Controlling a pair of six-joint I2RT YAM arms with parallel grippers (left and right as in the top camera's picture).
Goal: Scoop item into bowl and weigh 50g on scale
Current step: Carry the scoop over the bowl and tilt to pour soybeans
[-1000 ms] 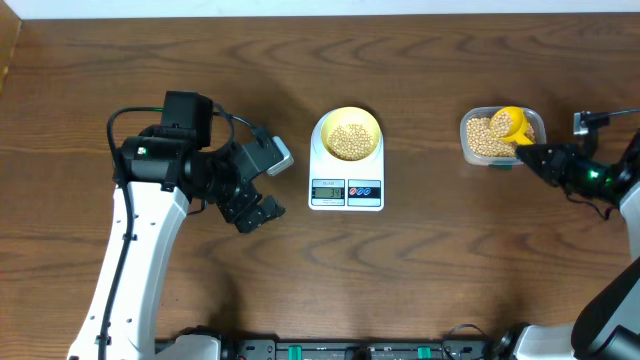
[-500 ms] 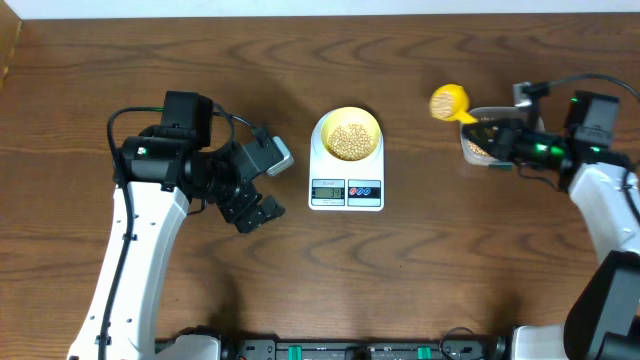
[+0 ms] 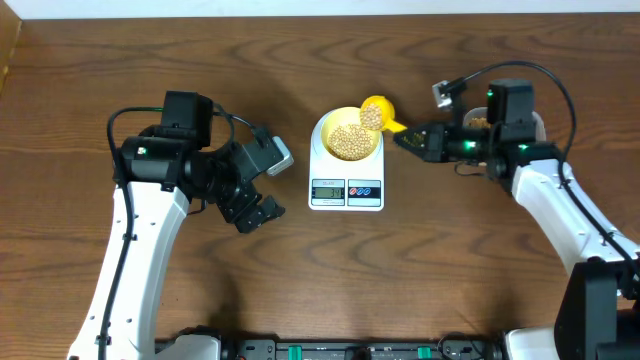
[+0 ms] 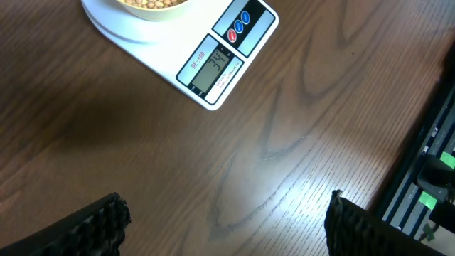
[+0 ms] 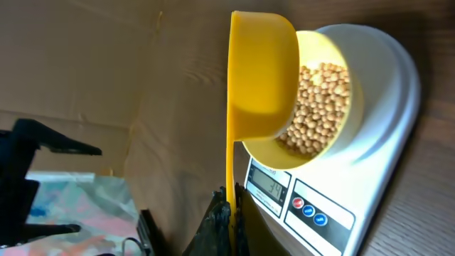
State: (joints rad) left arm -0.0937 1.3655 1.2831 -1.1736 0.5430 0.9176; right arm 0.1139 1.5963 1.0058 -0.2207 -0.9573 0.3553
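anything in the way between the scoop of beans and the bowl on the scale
Nothing visible. The right hand holds the scoop by its handle, with its load of beans over the rim of the bowl on the scale. Only open air lies between them.

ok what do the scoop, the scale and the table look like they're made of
Scoop: likely moulded plastic, uniform bright yellow, smooth with a soft sheen. Scale: probably glossy white plastic, rounded edges, light reflections. Table: wood or wood-look laminate, dark brown with visible grain; can't tell which.
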